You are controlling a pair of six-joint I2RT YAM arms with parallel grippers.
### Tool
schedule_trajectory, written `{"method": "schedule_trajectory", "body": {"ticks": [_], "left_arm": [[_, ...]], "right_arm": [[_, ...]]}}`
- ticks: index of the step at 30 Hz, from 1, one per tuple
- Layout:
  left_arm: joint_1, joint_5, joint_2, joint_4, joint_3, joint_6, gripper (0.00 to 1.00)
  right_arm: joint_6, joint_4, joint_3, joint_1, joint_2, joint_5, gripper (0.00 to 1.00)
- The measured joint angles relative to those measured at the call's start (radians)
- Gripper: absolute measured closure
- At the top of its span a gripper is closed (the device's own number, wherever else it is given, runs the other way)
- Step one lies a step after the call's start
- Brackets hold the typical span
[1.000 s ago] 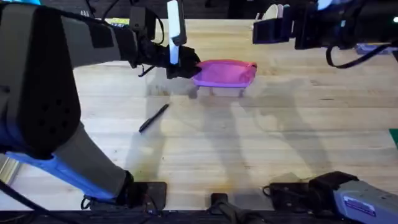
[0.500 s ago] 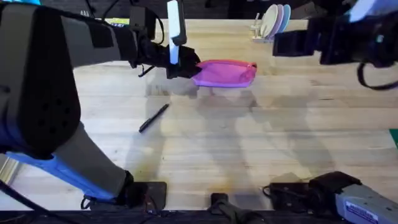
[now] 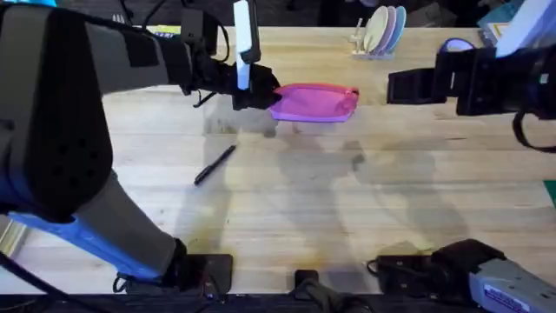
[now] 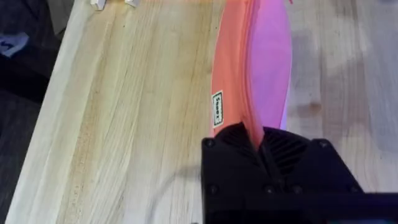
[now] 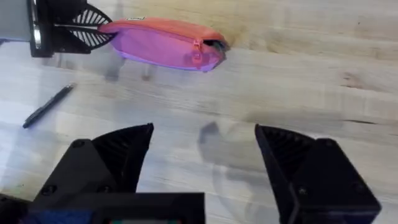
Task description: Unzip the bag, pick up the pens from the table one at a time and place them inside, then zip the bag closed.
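In the upper middle of the overhead frame the bag (image 3: 314,102) is held above the counter (image 3: 347,209). The left hand (image 3: 258,94) is clenched on its left end, likely pinning it so the zipper can be drawn against a fixed end. The right hand (image 3: 401,87) hangs at the upper right, released, jaws spread wide, well apart from the bag's right end. Judgement: it is lined up with the zipper end but not yet on it, and the unzip step is in hand. The pen (image 3: 215,164) lies left of centre on bare counter, near the bag but not touching, untouched.

The left wrist view gives the grip itself: fingers (image 4: 273,162) closed on the pink fabric of the bag (image 4: 261,56), with a small label on the bag's side. The right wrist view shows the far end: a zipper pull (image 5: 198,52) close to that end and a dark gap beside it, so the bag (image 5: 161,43) looks barely opened there. It also takes in the pen (image 5: 48,106) and the left hand (image 5: 93,31) on the bag's other end.
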State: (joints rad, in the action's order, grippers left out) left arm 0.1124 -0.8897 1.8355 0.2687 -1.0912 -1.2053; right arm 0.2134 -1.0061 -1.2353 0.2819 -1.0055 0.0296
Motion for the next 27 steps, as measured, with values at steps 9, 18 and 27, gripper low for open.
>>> {"method": "schedule_trajectory", "body": {"ticks": [9,18,27], "left_arm": [[0.000,0.000,0.000,0.000,0.000,0.000,0.959],[0.000,0.000,0.000,0.000,0.000,0.000,0.959],[0.000,0.000,0.000,0.000,0.000,0.000,0.959]], "right_arm": [[0.019,0.008,0.000,0.002,-0.016,0.000,0.003],[0.069,0.027,0.000,0.004,-0.121,-0.020,0.004],[0.076,0.096,0.000,0.015,-0.216,-0.024,0.003]]}}
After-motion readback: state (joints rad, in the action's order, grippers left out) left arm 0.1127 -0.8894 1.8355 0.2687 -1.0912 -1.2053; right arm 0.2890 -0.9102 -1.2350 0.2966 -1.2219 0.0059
